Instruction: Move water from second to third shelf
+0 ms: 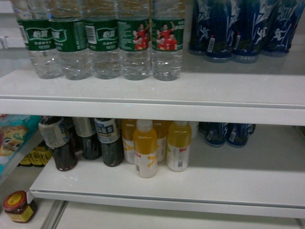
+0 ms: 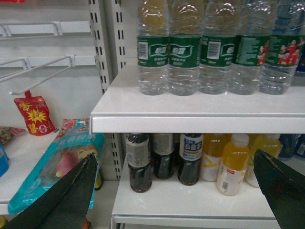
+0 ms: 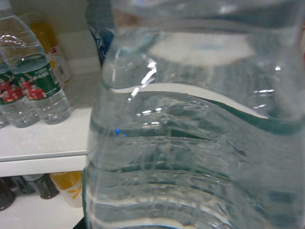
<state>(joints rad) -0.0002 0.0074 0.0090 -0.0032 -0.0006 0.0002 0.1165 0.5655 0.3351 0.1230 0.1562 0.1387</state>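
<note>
The clear ribbed plastic water bottle [image 3: 200, 143] fills nearly the whole right wrist view, pressed up so close to the lens that the green edge of its label curves across the middle and the ribs blur below it; the right gripper itself is hidden behind that plastic, so whether its jaws are clamped on the bottle cannot be told from here, and the head view shows neither arm. On the white upper shelf [image 1: 152, 93] in the head view stand 5 more clear water bottles with green wrap labels [image 1: 102, 40], side by side in a row, the 2 on the right showing the figures in red shirts. Just to their right sits a cluster of dark blue bottles with white figures [image 1: 238, 28]. Down on the lower white shelf [image 1: 190, 186] there are 3 dark tea-coloured bottles with pale labels [image 1: 78, 140] on the left, then yellow juice bottles with white caps [image 1: 145, 148] in the middle, and more blue bottles [image 1: 228, 133] further back on the right. A small jar with a red lid [image 1: 18, 206] sits low at the left edge. In the left wrist view the left gripper [image 2: 181, 191] hangs spread wide with nothing between its black fingers [image 2: 71, 195], facing the same shelves, with a red spouted pouch [image 2: 34, 114] standing below a white wire hook beside it.
</note>
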